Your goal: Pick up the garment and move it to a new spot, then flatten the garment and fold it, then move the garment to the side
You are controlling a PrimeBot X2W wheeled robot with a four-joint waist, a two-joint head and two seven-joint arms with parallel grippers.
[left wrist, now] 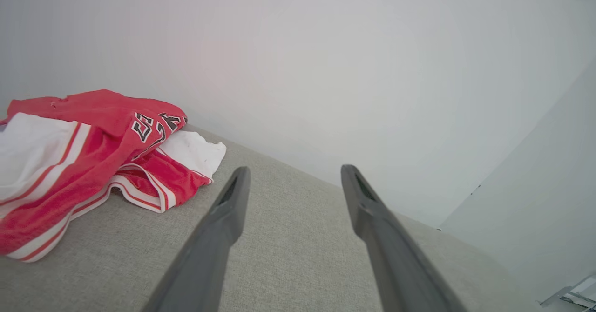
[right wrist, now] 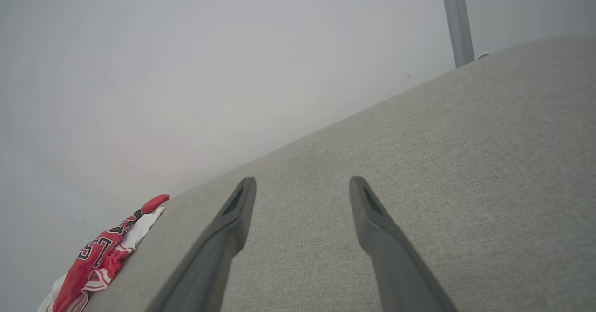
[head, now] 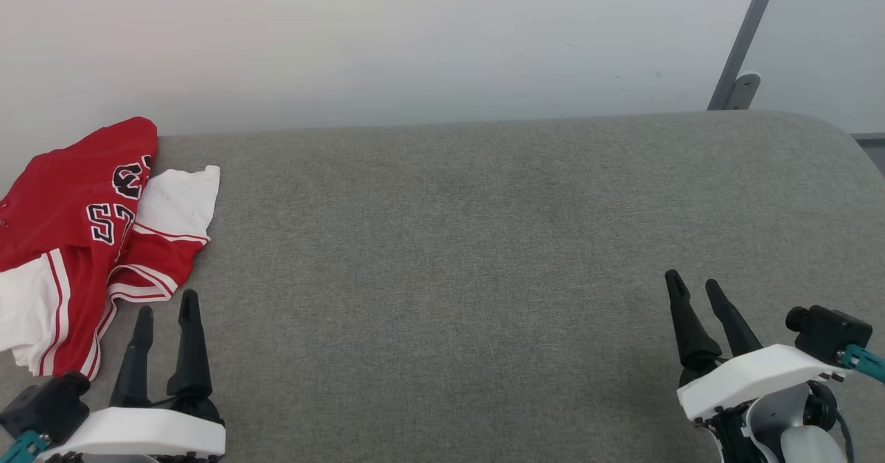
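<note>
Work looks unstarted to me: lifting, flattening, folding and the move aside are all left. Near me, my left gripper (head: 167, 302) and right gripper (head: 691, 280) hover with jaws wide apart, holding and touching nothing. Farther left, just beyond the left gripper, the shirt (head: 69, 221) lies crumpled on the grey pad (head: 442, 242).

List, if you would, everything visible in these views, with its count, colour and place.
jersey: one, red with white sleeves, striped trim and black numbers, crumpled at the surface's far left.
padded surface: one, grey fabric, spanning the head view.
wall: one, white, behind the surface.
metal post: one, grey, upper right, with a bracket at its foot.
left gripper: one, dark fingers, open and holding nothing, lower left beside the jersey's near edge.
right gripper: one, dark fingers, open and holding nothing, lower right above bare fabric.
</note>
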